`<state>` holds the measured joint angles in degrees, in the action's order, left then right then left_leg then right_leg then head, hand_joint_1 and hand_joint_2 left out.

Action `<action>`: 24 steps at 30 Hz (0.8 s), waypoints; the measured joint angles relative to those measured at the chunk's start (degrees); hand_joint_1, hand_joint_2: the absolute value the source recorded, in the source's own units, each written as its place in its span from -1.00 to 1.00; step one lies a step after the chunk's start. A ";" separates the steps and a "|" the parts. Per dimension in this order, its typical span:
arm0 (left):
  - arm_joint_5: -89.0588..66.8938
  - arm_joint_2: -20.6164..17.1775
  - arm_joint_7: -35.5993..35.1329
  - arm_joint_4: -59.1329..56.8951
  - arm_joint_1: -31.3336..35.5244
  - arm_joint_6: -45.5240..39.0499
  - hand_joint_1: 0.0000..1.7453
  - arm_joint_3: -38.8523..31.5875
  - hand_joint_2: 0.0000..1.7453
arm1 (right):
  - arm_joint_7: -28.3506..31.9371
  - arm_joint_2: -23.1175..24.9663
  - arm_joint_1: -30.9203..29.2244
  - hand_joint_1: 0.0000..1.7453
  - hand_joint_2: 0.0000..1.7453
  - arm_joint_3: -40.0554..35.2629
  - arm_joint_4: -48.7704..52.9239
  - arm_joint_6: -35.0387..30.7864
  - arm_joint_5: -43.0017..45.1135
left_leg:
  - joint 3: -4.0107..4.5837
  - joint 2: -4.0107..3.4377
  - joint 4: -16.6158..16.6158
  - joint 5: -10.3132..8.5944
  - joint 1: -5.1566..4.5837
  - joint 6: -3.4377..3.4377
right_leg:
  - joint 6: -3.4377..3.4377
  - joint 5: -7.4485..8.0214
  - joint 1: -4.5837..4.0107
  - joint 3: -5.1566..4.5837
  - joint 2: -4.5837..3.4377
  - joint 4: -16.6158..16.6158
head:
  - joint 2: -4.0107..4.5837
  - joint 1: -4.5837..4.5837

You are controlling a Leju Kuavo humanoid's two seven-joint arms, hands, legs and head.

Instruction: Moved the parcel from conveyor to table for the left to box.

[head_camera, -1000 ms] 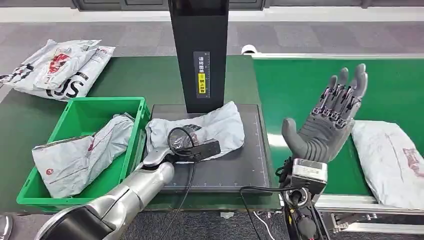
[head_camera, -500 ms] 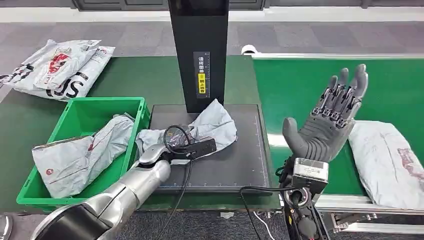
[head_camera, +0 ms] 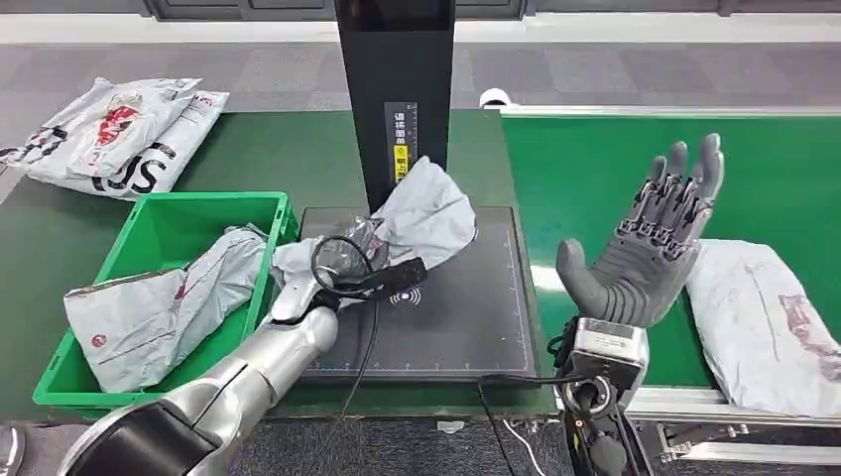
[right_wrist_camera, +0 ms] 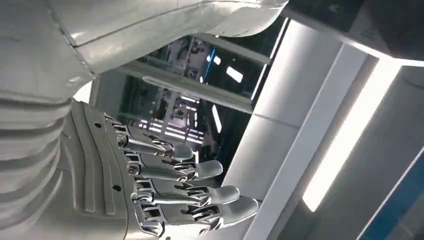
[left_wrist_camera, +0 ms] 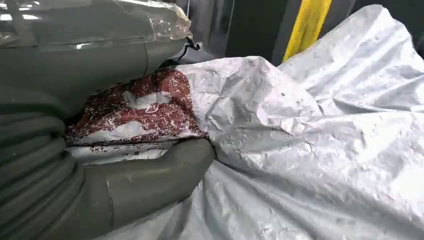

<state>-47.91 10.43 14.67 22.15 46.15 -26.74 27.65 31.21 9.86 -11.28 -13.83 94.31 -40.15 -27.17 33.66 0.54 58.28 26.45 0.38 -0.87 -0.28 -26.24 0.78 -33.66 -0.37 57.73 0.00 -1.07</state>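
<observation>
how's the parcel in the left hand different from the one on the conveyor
The held parcel is gripped by the left hand and tilted up over the black scanner plate; the conveyor parcel lies flat and untouched. The held parcel is crumpled, the conveyor parcel smoother and fuller. The open right hand hovers beside the conveyor parcel. Both are grey poly bags with red print.

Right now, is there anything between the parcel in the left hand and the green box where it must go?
Only the box's near wall stands between; the parcel, gripped by the left hand, must clear it. Another parcel already lies inside the box.
</observation>
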 measured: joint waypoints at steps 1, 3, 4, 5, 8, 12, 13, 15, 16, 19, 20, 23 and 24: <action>0.28 -0.32 0.89 2.43 0.04 -1.57 1.00 -0.94 1.00 | 0.00 0.02 0.38 -1.00 1.00 0.24 0.13 0.00 -0.31 | 0.00 0.00 0.00 0.00 0.00 0.00 | 0.00 0.00 0.00 0.00 0.00 0.00 | 0.00 0.00; -0.41 -1.16 0.91 7.89 -0.17 -3.51 1.00 -2.59 1.00 | 0.11 0.18 1.15 -1.00 1.00 0.76 0.44 0.00 -0.70 | 0.01 -0.01 0.00 0.00 0.00 0.00 | 0.00 0.00 0.00 0.00 -0.01 0.00 | 0.00 0.00; -1.42 -1.82 0.59 11.18 -0.52 -4.12 1.00 -3.38 1.00 | 0.22 0.31 1.49 -1.00 1.00 1.07 0.48 0.00 -0.81 | 0.01 -0.02 0.00 0.01 0.00 0.00 | 0.00 0.00 0.00 -0.01 -0.01 0.00 | 0.02 0.00; -2.32 -2.43 0.13 14.67 -1.11 -4.59 1.00 -4.22 1.00 | 0.24 0.33 1.87 -1.00 1.00 1.29 0.50 0.00 -0.79 | 0.00 -0.03 -0.01 0.01 0.00 0.00 | 0.00 0.00 0.00 -0.01 -0.02 0.00 | 0.00 0.00; -4.11 -4.52 -0.35 26.75 -4.02 -6.11 1.00 -7.62 1.00 | 0.46 0.33 3.26 -1.00 1.00 1.59 1.03 0.00 -0.74 | 0.01 -0.09 -0.03 0.01 0.01 -0.01 | 0.01 -0.01 -0.04 -0.03 -0.03 0.01 | 0.00 0.00; -5.92 -6.84 0.30 39.60 -8.05 -9.74 1.00 -11.99 1.00 | 1.25 0.39 4.98 -1.00 1.00 2.07 2.03 0.00 -0.65 | 0.02 -0.09 -0.06 0.02 0.03 -0.02 | 0.04 -0.03 -0.05 -0.05 -0.04 0.01 | 0.02 0.00; -6.87 -7.67 0.15 42.03 -8.68 -10.38 1.00 -12.93 1.00 | 1.20 0.42 5.45 -1.00 1.00 2.34 2.38 0.00 -0.63 | 0.02 -0.07 -0.06 0.02 0.03 -0.02 | 0.05 -0.05 -0.06 -0.04 -0.03 0.01 | 0.02 0.00; -10.39 -9.11 -1.66 45.19 -9.57 -10.92 1.00 -14.44 1.00 | 1.03 0.42 6.17 -1.00 1.00 2.71 3.10 -0.02 -0.70 | 0.01 -0.03 -0.06 0.02 0.04 -0.02 | 0.05 -0.05 -0.05 -0.02 -0.01 0.01 | 0.00 0.00; -12.58 -9.88 -2.83 46.25 -10.08 -11.10 1.00 -15.17 1.00 | 1.03 0.42 6.54 -1.00 1.00 2.93 3.41 -0.02 -0.81 | 0.01 -0.04 -0.07 0.02 0.04 -0.02 | 0.05 -0.05 -0.05 -0.02 -0.02 0.01 | 0.00 0.00; -19.11 -11.74 -6.35 48.13 -11.97 -11.40 1.00 -17.42 1.00 | 1.03 0.42 7.68 -1.00 1.00 3.39 4.50 -0.02 -1.05 | -0.01 -0.07 -0.07 0.01 0.03 -0.02 | 0.05 -0.05 -0.05 -0.03 -0.03 0.01 | 0.02 0.00; -19.61 -12.28 -6.74 48.69 -12.64 -11.49 1.00 -18.16 1.00 | 1.03 0.42 7.97 -1.00 1.00 3.47 4.83 -0.02 -1.07 | -0.01 -0.08 -0.06 0.01 0.03 -0.02 | 0.05 -0.05 -0.05 -0.03 -0.04 0.01 | 0.00 0.00; -20.02 -13.16 -6.93 49.65 -13.77 -11.58 1.00 -19.12 1.00 | 0.85 0.42 8.41 -1.00 1.00 3.65 5.42 0.00 -1.11 | 0.00 -0.01 -0.06 0.00 0.03 -0.02 | 0.05 -0.05 -0.05 -0.01 0.00 0.01 | 0.02 0.00; -20.40 -13.35 -7.02 49.98 -14.04 -11.60 1.00 -19.50 1.00 | 0.87 0.44 8.40 -1.00 1.00 3.65 5.55 -0.02 -1.16 | 0.00 -0.01 -0.06 0.00 0.03 -0.02 | 0.05 -0.05 -0.04 0.00 -0.01 0.01 | 0.00 0.00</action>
<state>-68.30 -2.93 7.65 72.13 32.12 -38.34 8.15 32.09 10.29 -2.88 -10.19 99.86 -40.17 -28.33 33.67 0.53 58.22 26.45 0.41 -0.89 -0.23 -26.29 0.74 -33.66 -0.37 57.73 0.00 -1.07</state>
